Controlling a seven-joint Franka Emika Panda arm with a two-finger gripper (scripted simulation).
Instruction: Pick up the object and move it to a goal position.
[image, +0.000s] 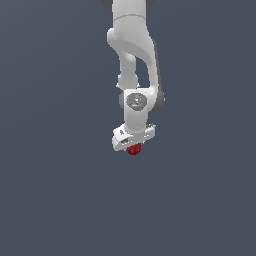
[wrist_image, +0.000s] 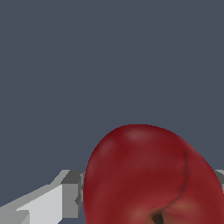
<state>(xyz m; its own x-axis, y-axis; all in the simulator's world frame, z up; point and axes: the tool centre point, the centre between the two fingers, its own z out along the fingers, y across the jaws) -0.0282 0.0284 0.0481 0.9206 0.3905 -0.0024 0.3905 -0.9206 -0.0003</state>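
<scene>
Plain dark grey-blue fills the background of both views, and no goal marker can be made out in it. Nearest the wrist camera, the small dark red, roundish, apple-like object (wrist_image: 151, 177) bulks large, with one grey and white fingertip (wrist_image: 65, 194) pressed against its side. In the exterior view the white end effector (image: 133, 146) is seen clamped on the object (image: 133, 149), which juts out just beneath it. The grasp is judged done; whether it is lifted off the desk cannot be told. Carriage to the goal appears outstanding.
</scene>
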